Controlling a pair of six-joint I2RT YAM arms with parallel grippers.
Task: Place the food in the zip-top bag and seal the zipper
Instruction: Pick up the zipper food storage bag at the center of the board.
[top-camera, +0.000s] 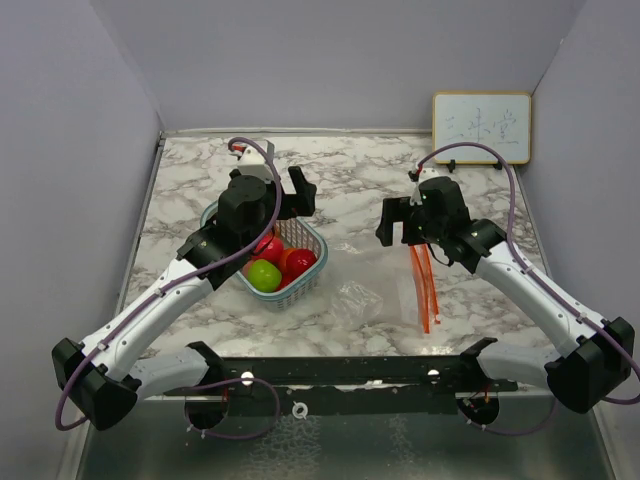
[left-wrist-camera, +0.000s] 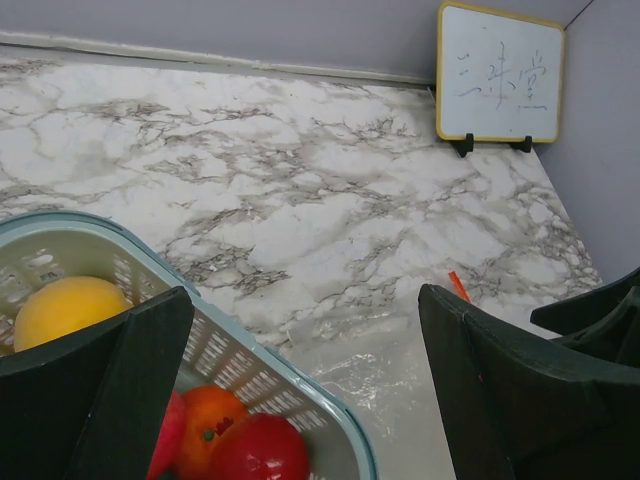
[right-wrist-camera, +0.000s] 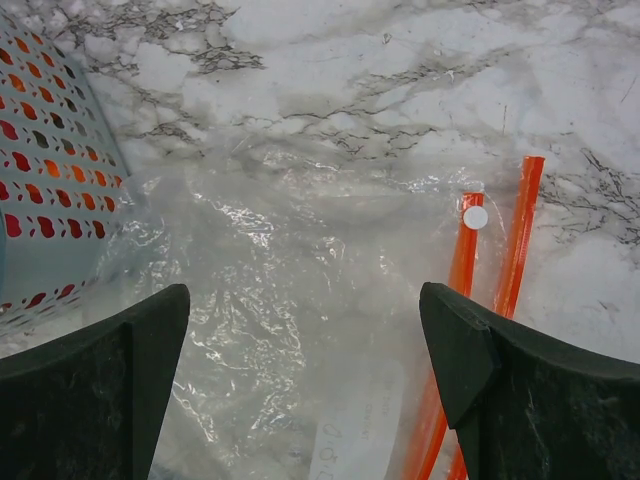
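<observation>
Currently we see all toy fruits (top-camera: 266, 272) in the teal basket (top-camera: 318, 246), the zip-top bag (top-camera: 358, 300) empty, its zipper (top-camera: 424, 290) unsealed. The left gripper (top-camera: 286, 188) and right gripper (top-camera: 400, 224) hold nothing, jaws apart.

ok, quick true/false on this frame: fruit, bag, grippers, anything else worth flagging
1. The fruit sits in the basket. True.
2. The bag already holds fruit. False: it lies flat and empty beside the basket.
3. The left gripper and the right gripper are open, holding nothing. True.
4. The zipper strip is on the bag's edge nearest the basket. False: it is on the opposite edge, towards the right arm.
5. The whiteboard stands at the back left. False: back right.
</observation>
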